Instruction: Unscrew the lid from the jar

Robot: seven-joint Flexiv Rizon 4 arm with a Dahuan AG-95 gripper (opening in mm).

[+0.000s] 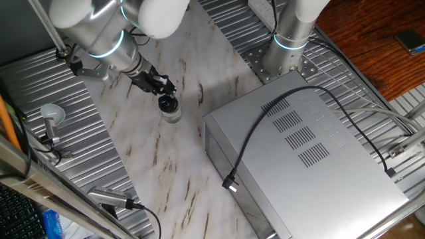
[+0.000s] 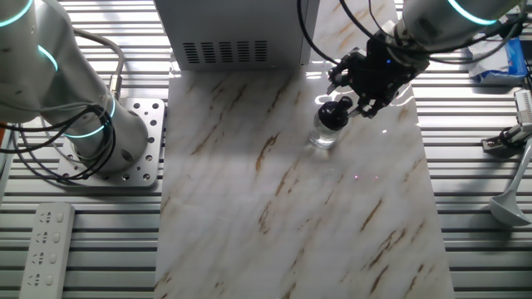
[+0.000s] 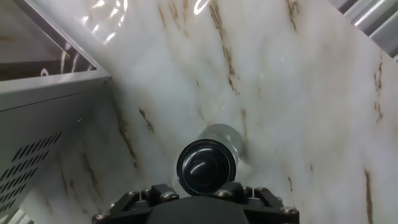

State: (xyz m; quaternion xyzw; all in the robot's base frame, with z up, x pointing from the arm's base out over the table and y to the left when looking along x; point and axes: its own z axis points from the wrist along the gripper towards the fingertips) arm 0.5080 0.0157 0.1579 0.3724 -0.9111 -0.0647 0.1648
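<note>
tiny clear glass jar (image 1: 172, 115) near big grey metal box (image 1: 305, 153) | light, slick, tippy | black gripper (image 2: 352, 98) poised over small dark round lid (image 3: 206, 167) | grab the rim

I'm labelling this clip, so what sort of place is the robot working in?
Most likely a robotics lab bench, not a home. A marble-pattern board lies on ribbed metal decking, a second arm's base is bolted beside it, and a large grey metal box with a cable sits near the jar.

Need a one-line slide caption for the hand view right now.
Hand view: gripper poised at the dark lid of the small clear jar on the marble table, grey metal box at left.
</note>
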